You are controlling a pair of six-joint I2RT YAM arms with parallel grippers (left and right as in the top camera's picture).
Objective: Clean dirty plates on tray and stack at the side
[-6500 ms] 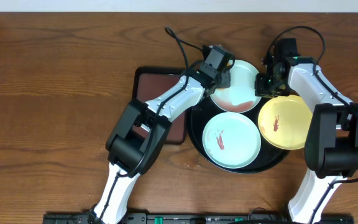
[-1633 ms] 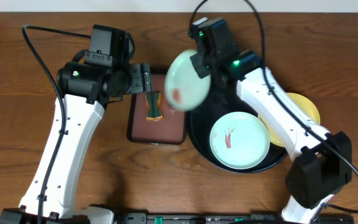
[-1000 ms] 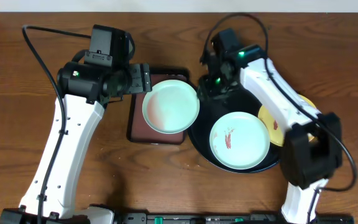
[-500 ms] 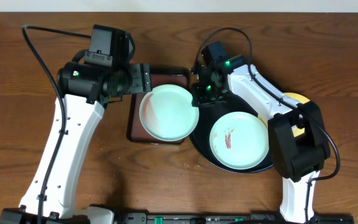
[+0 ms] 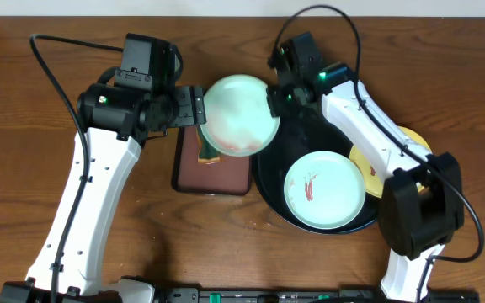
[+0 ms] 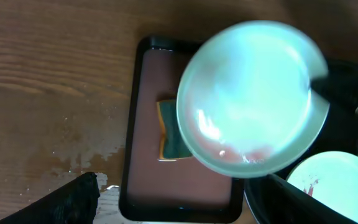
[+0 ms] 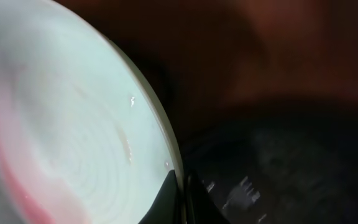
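My right gripper [image 5: 276,98] is shut on the right rim of a pale mint plate [image 5: 241,115], which hangs tilted over the brown tray and the black tray's left edge. In the right wrist view the fingertips [image 7: 178,202] pinch that rim, and a pinkish film shows on the plate [image 7: 61,124]. The left wrist view shows the same plate [image 6: 253,106] from above. A second mint plate [image 5: 324,189] with a red smear lies on the black tray [image 5: 269,185]. A yellow plate [image 5: 397,164] with a smear lies at the tray's right, partly under my right arm. My left gripper [image 5: 189,109] is open, left of the held plate.
A rectangular brown tray [image 5: 217,177] with a black rim sits left of the black tray, and a sponge [image 5: 207,151] lies on it, partly under the held plate. Water drops wet the wood [image 6: 79,155] left of the brown tray.
The right gripper came to the mint plate's right rim, shut on it, and lifted it off the brown tray. The sponge shows again. The left arm rose and its gripper opened.
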